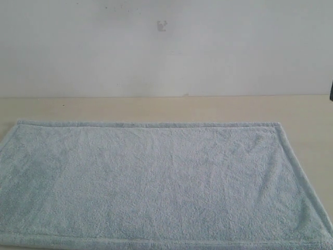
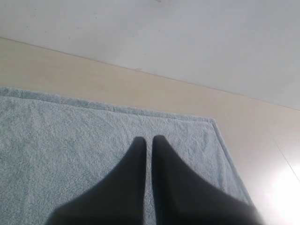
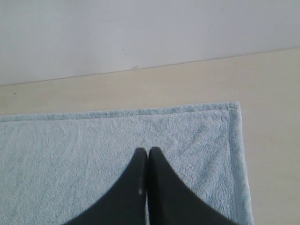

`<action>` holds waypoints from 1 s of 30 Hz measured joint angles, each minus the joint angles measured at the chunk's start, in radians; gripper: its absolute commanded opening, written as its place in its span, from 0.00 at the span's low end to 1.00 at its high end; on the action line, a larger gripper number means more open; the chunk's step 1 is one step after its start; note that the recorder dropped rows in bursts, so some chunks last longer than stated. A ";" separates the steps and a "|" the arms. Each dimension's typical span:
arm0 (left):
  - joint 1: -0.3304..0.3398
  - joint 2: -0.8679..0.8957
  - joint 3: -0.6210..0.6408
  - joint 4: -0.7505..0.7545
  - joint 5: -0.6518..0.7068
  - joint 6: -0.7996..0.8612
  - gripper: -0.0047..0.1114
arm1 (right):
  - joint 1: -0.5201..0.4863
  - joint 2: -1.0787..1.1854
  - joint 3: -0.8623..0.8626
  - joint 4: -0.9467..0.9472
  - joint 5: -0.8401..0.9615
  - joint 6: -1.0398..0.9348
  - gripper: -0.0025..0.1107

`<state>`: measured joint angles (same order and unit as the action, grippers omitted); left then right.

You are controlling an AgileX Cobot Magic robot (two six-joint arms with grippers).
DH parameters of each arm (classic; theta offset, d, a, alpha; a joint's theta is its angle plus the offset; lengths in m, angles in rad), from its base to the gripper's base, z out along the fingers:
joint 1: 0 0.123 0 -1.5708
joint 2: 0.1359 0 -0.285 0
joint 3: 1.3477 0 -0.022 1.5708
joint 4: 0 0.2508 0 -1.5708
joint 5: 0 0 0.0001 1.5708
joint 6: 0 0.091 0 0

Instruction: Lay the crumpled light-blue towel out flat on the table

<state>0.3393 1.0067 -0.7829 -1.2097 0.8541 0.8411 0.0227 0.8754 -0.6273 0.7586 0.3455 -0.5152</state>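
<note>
**Exterior view.** The towel (image 1: 156, 182) lies spread flat on the worktop (image 1: 156, 109), with its long sides running across the view. This is the only view that takes in the far hem, the near hem and the right side edge together. The pile is fluffy terry, pale light blue, with a narrow stitched border. The worktop is smooth and pale beige. It meets a plain white wall (image 1: 156, 52), which carries one small grey mark (image 1: 162, 25).

**Left wrist view.** The left fingers (image 2: 143, 150) are two dark, tapered blades, clenched with only a thin slit between them and grasping nothing. They hang over the towel (image 2: 70, 150), inside one hemmed corner. Bare worktop (image 2: 117, 89) lies beyond the hem. This view adds a bright glare patch on the worktop beside that corner.

**Right wrist view.** The right fingers (image 3: 143, 157) are clenched tip to tip and empty. They sit over the towel (image 3: 70, 150) near a square corner. Here the raised hem ridge and fine creases in the pile show most clearly. The worktop (image 3: 267, 117) borders two sides.
</note>
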 measured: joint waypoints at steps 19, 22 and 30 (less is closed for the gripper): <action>0.000 0.000 0.000 0.000 0.000 0.000 0.07 | 0.000 -0.160 0.114 -0.239 -0.076 0.103 0.02; 0.000 0.000 0.000 0.000 0.000 0.000 0.07 | 0.000 -0.197 0.169 -0.335 -0.113 0.265 0.02; 0.000 0.000 0.000 0.000 0.000 0.000 0.07 | 0.000 -0.315 0.286 -0.440 -0.186 0.371 0.02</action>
<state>0.3393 1.0067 -0.7829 -1.2097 0.8541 0.8411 0.0227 0.5600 -0.3416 0.3183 0.1595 -0.1446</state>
